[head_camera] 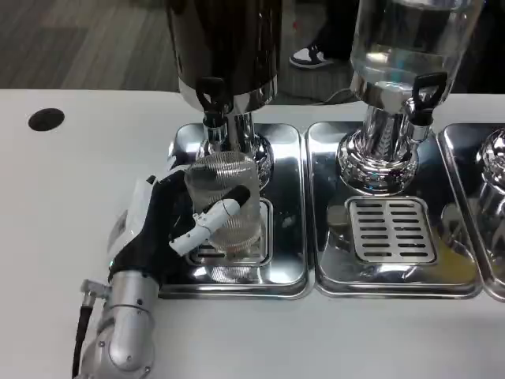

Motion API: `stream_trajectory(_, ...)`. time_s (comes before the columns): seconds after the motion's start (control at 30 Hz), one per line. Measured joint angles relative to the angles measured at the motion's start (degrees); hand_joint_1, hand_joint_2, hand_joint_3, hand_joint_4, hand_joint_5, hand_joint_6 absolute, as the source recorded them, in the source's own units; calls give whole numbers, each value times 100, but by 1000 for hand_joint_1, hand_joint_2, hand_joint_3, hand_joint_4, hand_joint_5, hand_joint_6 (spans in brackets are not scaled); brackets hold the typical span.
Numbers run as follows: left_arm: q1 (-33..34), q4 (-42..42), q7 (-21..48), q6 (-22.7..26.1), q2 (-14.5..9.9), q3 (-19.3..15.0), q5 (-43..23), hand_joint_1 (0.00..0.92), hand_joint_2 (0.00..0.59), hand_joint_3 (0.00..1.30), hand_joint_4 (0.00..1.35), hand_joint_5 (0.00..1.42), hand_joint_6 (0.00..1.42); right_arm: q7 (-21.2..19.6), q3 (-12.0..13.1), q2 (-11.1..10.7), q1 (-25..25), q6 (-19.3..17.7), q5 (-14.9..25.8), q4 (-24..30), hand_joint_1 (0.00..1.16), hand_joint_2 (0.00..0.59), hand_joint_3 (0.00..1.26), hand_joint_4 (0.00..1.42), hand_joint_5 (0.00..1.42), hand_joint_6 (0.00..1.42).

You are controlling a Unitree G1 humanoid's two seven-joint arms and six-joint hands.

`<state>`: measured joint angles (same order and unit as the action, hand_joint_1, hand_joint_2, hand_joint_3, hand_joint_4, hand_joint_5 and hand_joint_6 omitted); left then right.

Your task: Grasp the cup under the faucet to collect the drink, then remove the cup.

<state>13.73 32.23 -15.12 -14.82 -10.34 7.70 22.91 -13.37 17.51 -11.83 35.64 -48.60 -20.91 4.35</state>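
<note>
Left hand [170,225] held the clear cup [224,199] with fingers wrapped around it, under the black faucet [213,99] on the steel tray [288,205], so filling and removing remained.

The top edge cuts off both dispensers [225,47], and the left hand [170,225] hides the cup's [225,201] left side.

L forearm [122,328] comes up from the bottom-left edge, silver, w/ a black cable at its side. L hand [170,225] is wrapped round the clear ribbed cup [225,201], one white finger (black-tipped) [213,219] laid across the front, palm against its left side.
</note>
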Motion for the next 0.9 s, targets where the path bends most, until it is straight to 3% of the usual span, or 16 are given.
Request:
stream_trajectory(0.37, -24, -92, 0, 0, -60, -18, -8, 196, 152, 403, 0, 215, 0, 0, 6, 2, 6, -84, 16, -8, 716, 546, 409, 356, 297, 177)
stream_trajectory(0.73, -76, -155, 2, -4, -87, -33, -35, 201, 125, 171, 0, 192, 0, 0, 6, 15, -2, -101, 24, -8, 716, 546, 409, 363, 297, 179)
stream_trajectory(0.9, -76, -224, 2, -36, -88, -47, -37, 200, 121, 132, 0, 192, 0, 0, 6, 17, -19, -103, 24, -10, 717, 546, 409, 364, 297, 179)
